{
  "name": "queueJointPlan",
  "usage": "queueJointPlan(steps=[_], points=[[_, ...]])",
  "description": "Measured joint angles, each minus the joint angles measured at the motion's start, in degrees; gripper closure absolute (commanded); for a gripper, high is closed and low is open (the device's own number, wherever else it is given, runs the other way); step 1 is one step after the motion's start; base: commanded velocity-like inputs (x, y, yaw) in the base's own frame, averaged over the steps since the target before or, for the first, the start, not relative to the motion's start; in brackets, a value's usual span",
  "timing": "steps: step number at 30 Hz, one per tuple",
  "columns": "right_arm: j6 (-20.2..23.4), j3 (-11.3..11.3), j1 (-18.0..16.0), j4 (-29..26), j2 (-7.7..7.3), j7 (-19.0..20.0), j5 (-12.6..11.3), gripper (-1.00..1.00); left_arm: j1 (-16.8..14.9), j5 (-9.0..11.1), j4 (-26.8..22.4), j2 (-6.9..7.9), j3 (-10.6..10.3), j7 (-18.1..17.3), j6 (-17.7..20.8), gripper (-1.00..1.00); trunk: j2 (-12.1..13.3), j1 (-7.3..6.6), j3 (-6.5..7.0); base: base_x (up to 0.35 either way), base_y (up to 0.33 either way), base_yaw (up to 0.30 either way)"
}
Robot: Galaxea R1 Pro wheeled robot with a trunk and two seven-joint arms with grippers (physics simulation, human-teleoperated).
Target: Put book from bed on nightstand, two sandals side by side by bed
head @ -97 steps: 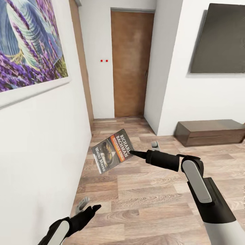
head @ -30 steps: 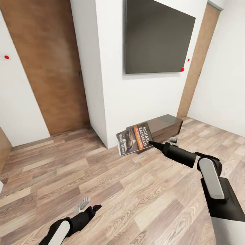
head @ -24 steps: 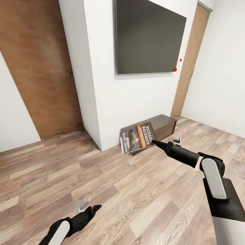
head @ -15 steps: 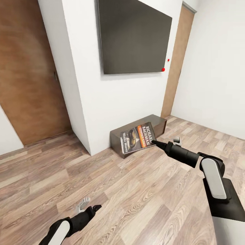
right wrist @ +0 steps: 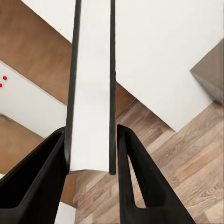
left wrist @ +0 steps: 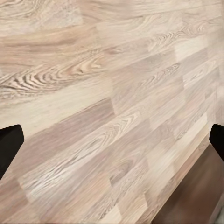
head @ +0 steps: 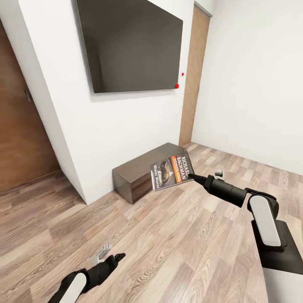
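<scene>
My right gripper (head: 191, 176) is shut on the book (head: 169, 170), a thin paperback with a dark cover, an orange-tan picture and white lettering. It holds the book by one edge, tilted, in the air above the wood-plank floor (head: 176, 235). In the right wrist view the book's pale page edge (right wrist: 91, 84) stands clamped between the two black fingers (right wrist: 39, 177). Low at the front left, my left gripper (head: 111, 253) hangs open over the floor, and its fingertips (left wrist: 9, 144) stand far apart with nothing between them. The bed, the nightstand and the sandals are out of view.
A long low dark wooden bench (head: 134, 168) stands against the white wall just behind the book, under a wall-mounted dark screen (head: 130, 42). There is a brown door (head: 21, 139) at the left and a brown door frame (head: 191, 75) in the far corner.
The whole view has swung to the right, so the camera turned: the door, screen and bench slid left in the picture. The book stays in my right gripper; neither arm has changed pose.
</scene>
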Motion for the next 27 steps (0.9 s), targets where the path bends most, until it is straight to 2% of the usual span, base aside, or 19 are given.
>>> queueJointPlan(steps=[10,27], points=[[-0.01,-0.05,0.00,-0.17,0.00,-0.11,0.00,1.00,0.00,0.00,0.00,0.00,0.00,0.02,-0.09,-1.00,0.00,0.00,0.00,0.310,-0.168,-0.265],[-0.01,-0.09,0.01,-0.19,-0.01,-0.12,-0.05,1.00,0.00,-0.03,-0.01,0.00,0.01,-0.06,-0.25,-1.00,0.00,0.00,0.00,0.324,-0.014,-0.265]])
